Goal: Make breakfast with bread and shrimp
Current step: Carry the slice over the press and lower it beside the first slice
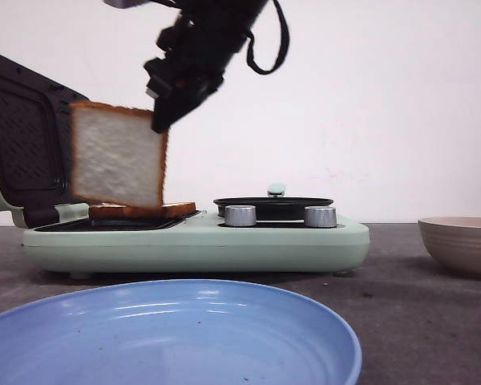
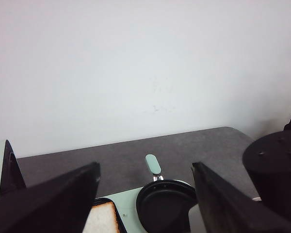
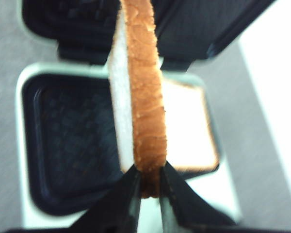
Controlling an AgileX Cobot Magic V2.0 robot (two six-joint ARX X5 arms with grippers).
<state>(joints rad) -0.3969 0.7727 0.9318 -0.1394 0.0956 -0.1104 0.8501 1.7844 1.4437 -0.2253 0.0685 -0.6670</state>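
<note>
The right gripper (image 1: 162,120) has its fingers (image 3: 127,196) clenched on the crust edge of a bread slice (image 1: 117,155), which hangs upright above the sandwich maker (image 1: 196,241) toward the surface's (image 1: 417,313) far left. A second bread slice (image 1: 141,211) lies flat on the lower grill plate (image 3: 63,145), beneath the open lid (image 1: 24,140). The left gripper (image 2: 145,204) hovers with fingers (image 2: 48,201) spread apart, grasping nothing, back from the small black pan (image 2: 166,205). A blue plate (image 1: 172,333) sits at the near edge, a beige bowl (image 1: 461,243) at the right edge.
</note>
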